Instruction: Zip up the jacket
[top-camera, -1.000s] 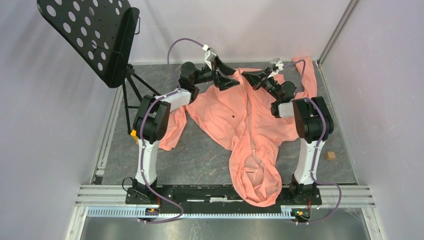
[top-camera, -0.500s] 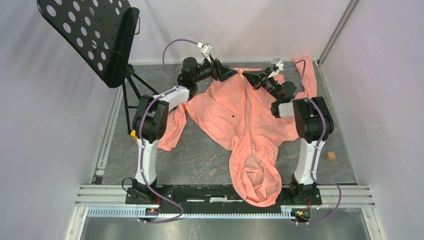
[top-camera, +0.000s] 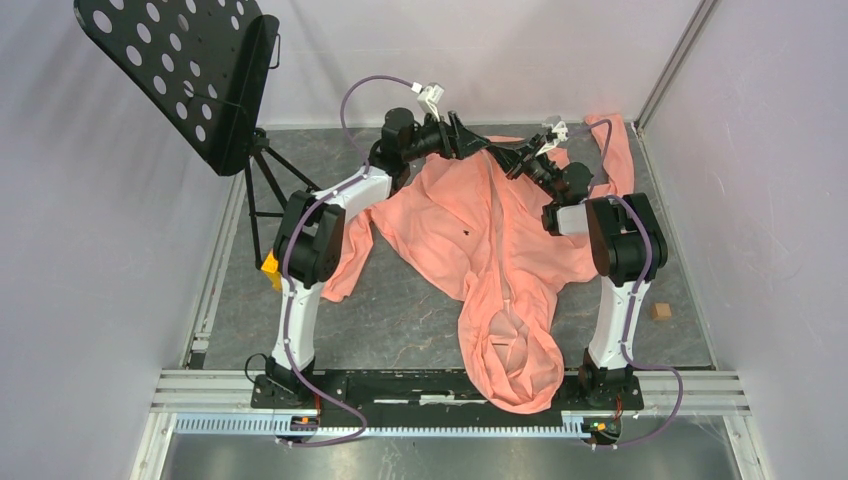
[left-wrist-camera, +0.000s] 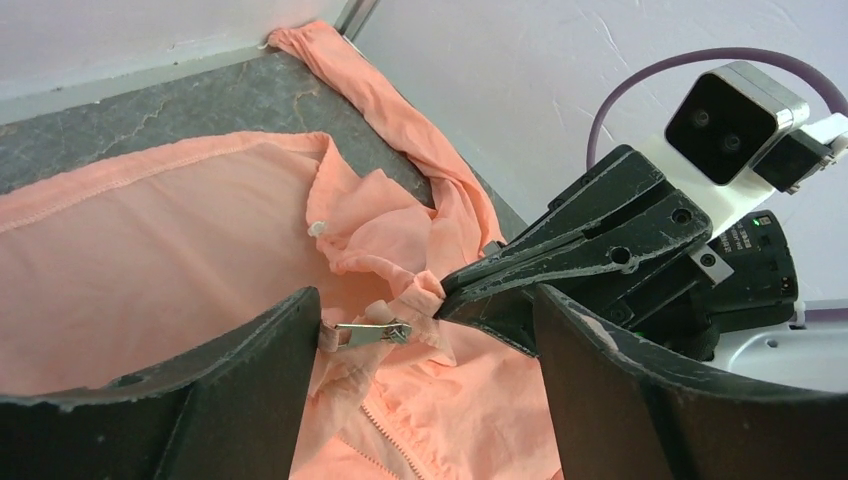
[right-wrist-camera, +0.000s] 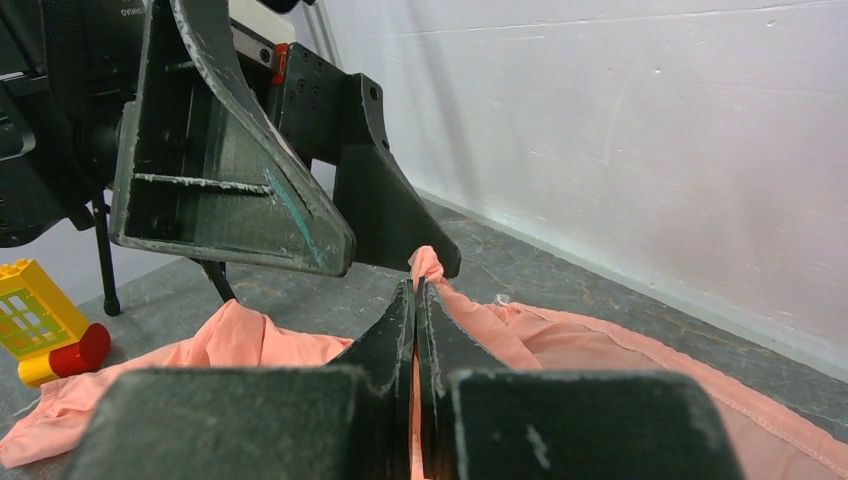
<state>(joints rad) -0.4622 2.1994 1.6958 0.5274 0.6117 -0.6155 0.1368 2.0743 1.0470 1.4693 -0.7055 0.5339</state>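
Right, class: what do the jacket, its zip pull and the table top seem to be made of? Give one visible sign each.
The jacket: thin matte fabric, probably a light synthetic; it lies in soft wrinkles. The zip pull: metal, judging by its silvery glint. The table top: grey and veined like stone, though it could be printed laminate.

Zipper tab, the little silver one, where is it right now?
In the left wrist view, the silver zipper tab lies on the pink jacket, between the open jaws of the left gripper, close beside the right gripper pinching the fabric.
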